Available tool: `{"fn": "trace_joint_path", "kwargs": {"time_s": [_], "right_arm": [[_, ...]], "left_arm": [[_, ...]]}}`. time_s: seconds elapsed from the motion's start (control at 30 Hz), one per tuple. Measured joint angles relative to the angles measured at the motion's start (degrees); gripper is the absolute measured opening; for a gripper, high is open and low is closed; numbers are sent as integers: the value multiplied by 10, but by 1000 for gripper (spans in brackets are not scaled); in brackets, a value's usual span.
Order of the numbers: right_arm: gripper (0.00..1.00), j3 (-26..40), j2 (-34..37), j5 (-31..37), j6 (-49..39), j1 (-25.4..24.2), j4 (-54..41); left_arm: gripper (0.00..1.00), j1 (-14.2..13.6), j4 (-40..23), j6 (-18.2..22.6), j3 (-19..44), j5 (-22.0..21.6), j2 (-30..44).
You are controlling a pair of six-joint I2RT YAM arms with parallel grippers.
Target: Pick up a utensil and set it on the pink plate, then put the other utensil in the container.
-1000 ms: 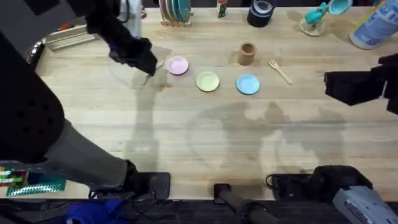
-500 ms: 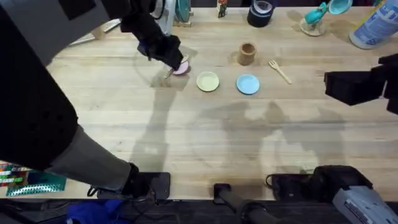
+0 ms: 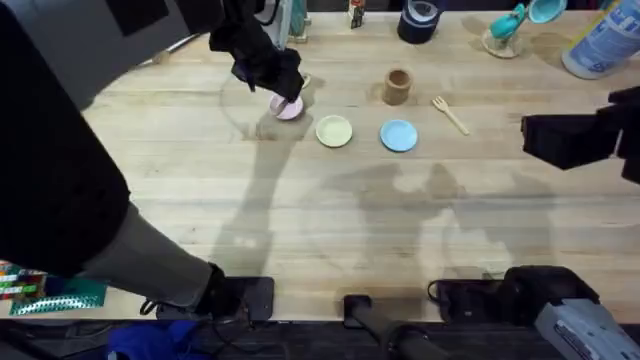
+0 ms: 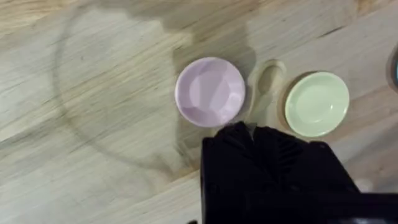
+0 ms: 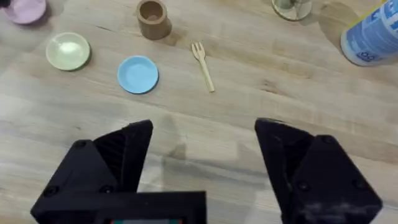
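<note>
Two utensils in play. Left gripper (image 3: pixel 283 88) sits over the pink plate (image 4: pixel 210 91), clenched on the spoon (image 4: pixel 264 87); in the left wrist view the spoon's bowl hangs between pink plate and yellow plate (image 4: pixel 316 104), not on either. Fork (image 5: pixel 203 65) lies flat on the worktop (image 3: pixel 330 215), near the container (image 5: pixel 152 18) and the blue plate (image 5: pixel 137 74), touching neither. Right gripper (image 5: pixel 199 168) is released, fingers spread wide, hovering well apart from the fork.
</note>
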Motion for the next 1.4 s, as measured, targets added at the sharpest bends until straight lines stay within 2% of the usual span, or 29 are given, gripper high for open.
{"fn": "trace_joint_path", "kwargs": {"time_s": [0.33, 0.63, 1.0, 1.17, 1.4], "right_arm": [[998, 0, 0, 0, 0, 0, 0], [997, 0, 0, 0, 0, 0, 0], [998, 0, 0, 0, 0, 0, 0], [998, 0, 0, 0, 0, 0, 0], [998, 0, 0, 0, 0, 0, 0]], "left_arm": [[40, 0, 15, -16, 3, -7, 41], [40, 0, 19, -24, 35, -26, 94], [42, 0, 19, -33, 39, -48, 99], [117, 0, 13, -33, 39, -48, 99], [148, 0, 8, -35, 39, -49, 99]]}}
